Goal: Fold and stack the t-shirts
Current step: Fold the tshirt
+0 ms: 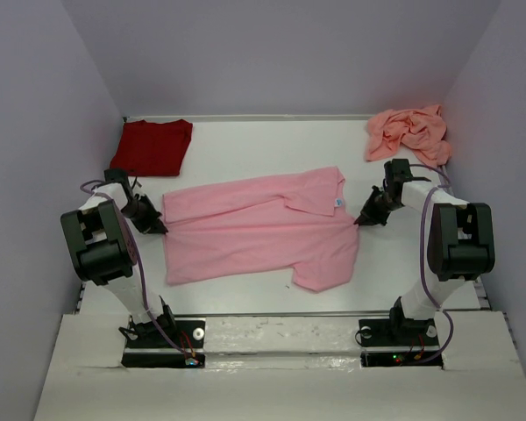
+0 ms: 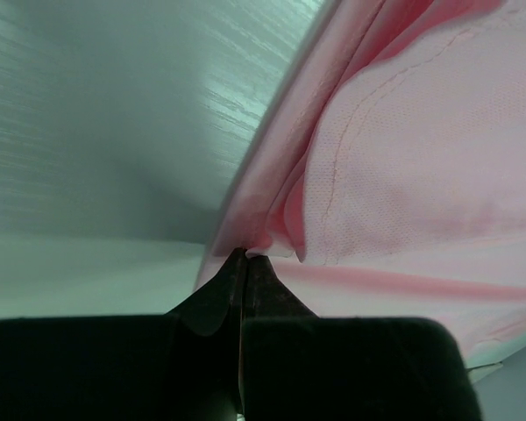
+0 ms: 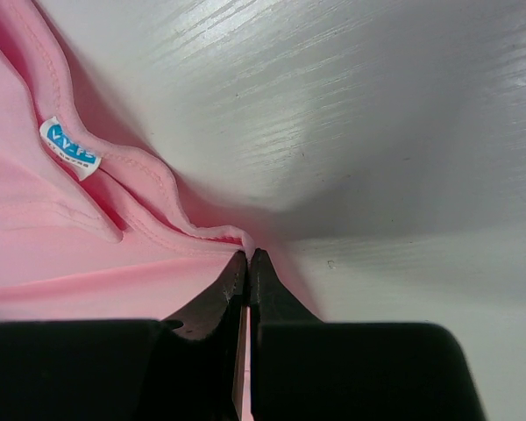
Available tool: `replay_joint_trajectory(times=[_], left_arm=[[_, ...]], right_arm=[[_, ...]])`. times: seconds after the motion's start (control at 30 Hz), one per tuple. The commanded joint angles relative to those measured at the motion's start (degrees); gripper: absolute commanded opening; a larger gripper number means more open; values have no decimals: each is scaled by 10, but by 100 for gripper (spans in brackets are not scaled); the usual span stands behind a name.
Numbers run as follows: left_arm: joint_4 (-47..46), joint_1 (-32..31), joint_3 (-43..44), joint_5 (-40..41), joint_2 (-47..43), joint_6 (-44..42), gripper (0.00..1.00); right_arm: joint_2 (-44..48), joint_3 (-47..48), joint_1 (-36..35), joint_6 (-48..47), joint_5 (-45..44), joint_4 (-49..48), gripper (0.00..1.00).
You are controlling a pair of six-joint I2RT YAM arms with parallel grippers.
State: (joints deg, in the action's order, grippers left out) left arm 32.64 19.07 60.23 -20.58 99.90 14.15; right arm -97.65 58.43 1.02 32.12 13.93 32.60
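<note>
Between your arms, the light pink t-shirt [image 1: 259, 230] lies spread on the desk [image 1: 263, 149], long axis side to side. Your left gripper [image 1: 158, 226] has jaws pinched shut on its left edge, your right gripper [image 1: 361, 219] on its right edge near the neck label [image 1: 339, 202].

The pink tee [image 1: 254, 228] is seen in plain light pink; its label [image 3: 70, 147] is printed blue on white. The red tee [image 1: 153, 147] is coloured dark red, the salmon tee [image 1: 408, 132] salmon-pink. The desk [image 1: 263, 145] is seen white.
</note>
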Motion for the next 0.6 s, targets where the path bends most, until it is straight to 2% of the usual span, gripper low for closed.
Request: replay_joint_trajectory(times=[0.0, 0.03, 0.2, 0.27, 0.37, 0.43, 0.57], left_arm=[[19, 12, 24, 33, -1, -18, 4], [21, 13, 26, 35, -1, -18, 1], [22, 16, 27, 34, 0, -24, 2], [21, 16, 24, 22, 0, -24, 13], [9, 17, 14, -8, -4, -26, 40], [-5, 16, 8, -31, -8, -27, 51], [-27, 15, -9, -122, -2, -25, 57]], right_arm=[[-1, 12, -2, -10, -22, -3, 0], [-1, 12, -2, -9, -22, -3, 0], [-1, 12, -2, -9, -19, -3, 0], [-1, 12, -2, -8, -16, -3, 0], [-3, 12, -2, -9, -11, -3, 0], [-5, 12, -2, -9, -6, -4, 0], [-8, 12, -2, -7, 2, -5, 0]])
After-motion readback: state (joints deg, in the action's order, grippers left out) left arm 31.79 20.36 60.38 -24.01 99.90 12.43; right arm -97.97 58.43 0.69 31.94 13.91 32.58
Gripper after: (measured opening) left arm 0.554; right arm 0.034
